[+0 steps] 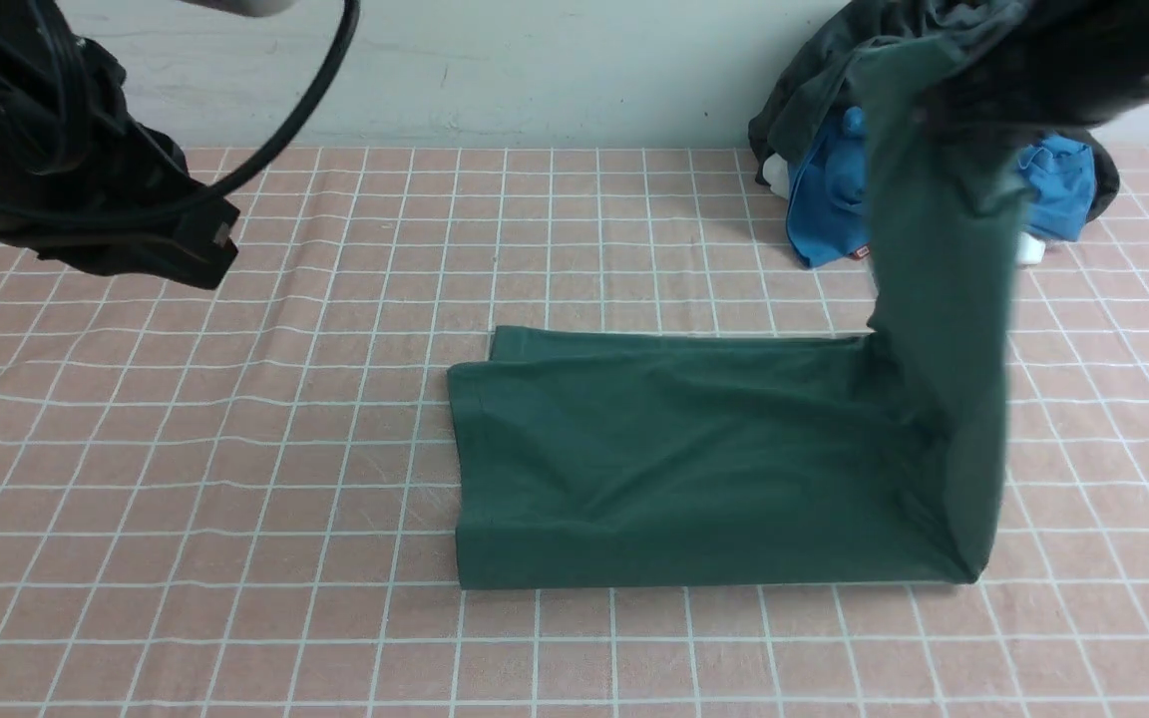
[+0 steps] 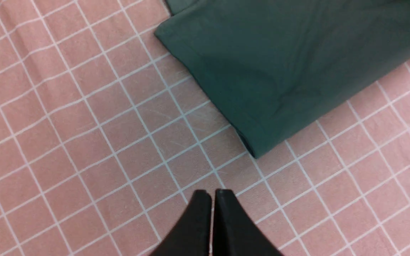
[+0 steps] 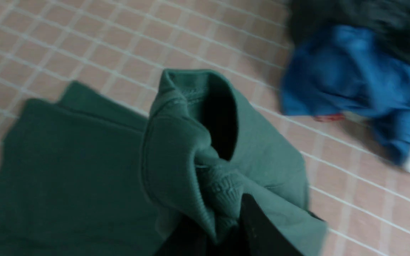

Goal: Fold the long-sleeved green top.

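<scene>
Right wrist view: right gripper (image 3: 222,227) clamped on green long-sleeved top (image 3: 66,170); left gripper (image 2: 213,195) pressed together, apart from top.

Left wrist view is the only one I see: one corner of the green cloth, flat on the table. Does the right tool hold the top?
Observer: Yes, the right tool is shut on a ribbed edge of the green long-sleeved top.
Operator: Does that end lie flat too?
Observer: No, it is lifted; only the rest lies flat.
Operator: Anything else near?
Observer: A blue garment lies behind the lifted part.
</scene>
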